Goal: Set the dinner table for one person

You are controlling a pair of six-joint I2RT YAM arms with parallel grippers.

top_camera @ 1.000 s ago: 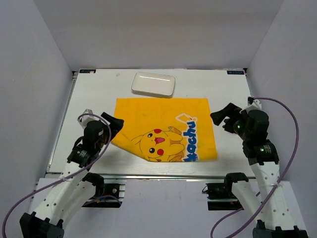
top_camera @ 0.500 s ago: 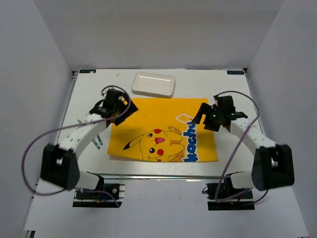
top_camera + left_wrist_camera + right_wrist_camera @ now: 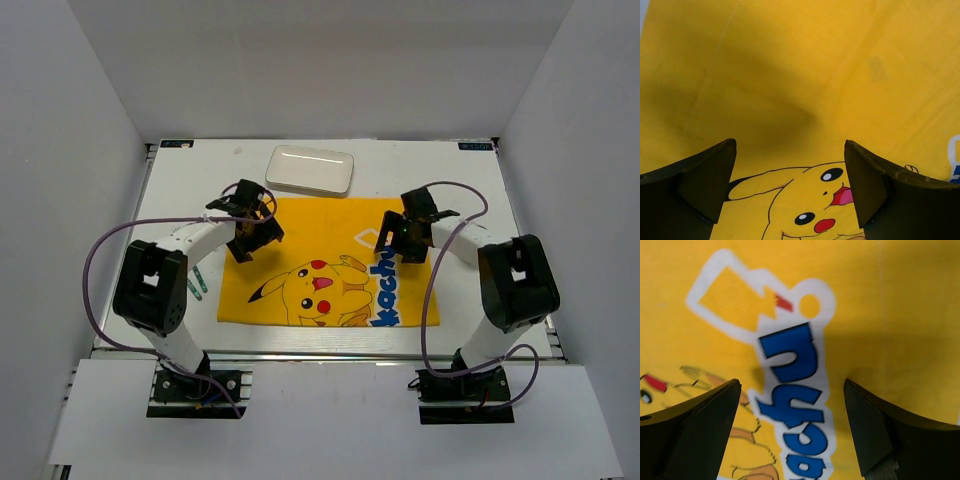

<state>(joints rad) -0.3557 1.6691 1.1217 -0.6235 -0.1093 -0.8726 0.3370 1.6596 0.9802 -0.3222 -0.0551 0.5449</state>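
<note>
The yellow Pikachu placemat [image 3: 330, 262] lies flat on the white dinner table [image 3: 470, 190]. A white rectangular plate [image 3: 310, 170] sits just beyond its far edge. My left gripper [image 3: 262, 232] is open and empty over the mat's far left part. In the left wrist view the mat [image 3: 805, 75] fills the frame between the dark fingers [image 3: 705, 175]. My right gripper [image 3: 392, 240] is open and empty over the mat's far right part. In the right wrist view it hangs above the blue lettering [image 3: 795, 390].
Thin green utensils [image 3: 197, 283] lie on the table left of the mat, partly behind the left arm. White walls enclose the table on the far, left and right sides. A metal rail [image 3: 300, 352] runs along the near edge.
Both arms have come down and inward from beside the mat's left and right edges to over its left and right parts. The mat's lifted near-left corner now lies flat.
</note>
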